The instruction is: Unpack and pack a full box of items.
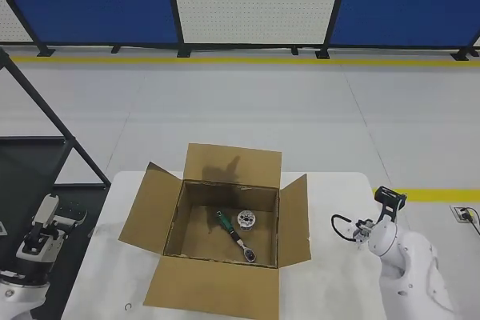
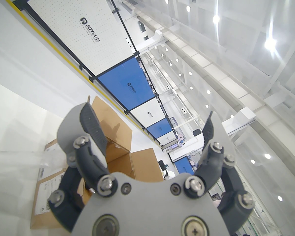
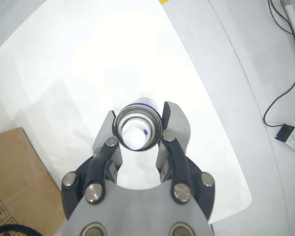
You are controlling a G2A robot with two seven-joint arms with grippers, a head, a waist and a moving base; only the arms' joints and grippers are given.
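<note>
Box [image 1: 224, 232] was set on the middle of the tabletop [image 1: 336, 280] with all four flaps folded outward, the nearest flap lying toward the near edge. Beyond the left edge, at the near side, the left gripper [image 2: 150, 124] was seen with its fingers spread wide and nothing between them. Over the right part of the tabletop, between the box's right flap and the right edge, the right gripper [image 3: 139, 117] was clamped on a can [image 3: 137, 130], its fingers pressed against the can's sides. The can was held tilted, its metal rim and white cap turned toward the wrist camera; whether it touched the tabletop could not be told. Inside the box, a wrench [image 1: 234, 234] with a green handle was laid slantwise on the floor, its head toward the near wall. A round metal part [image 1: 246, 218] was placed just beside the handle, farther in; whether the two touched could not be told.
</note>
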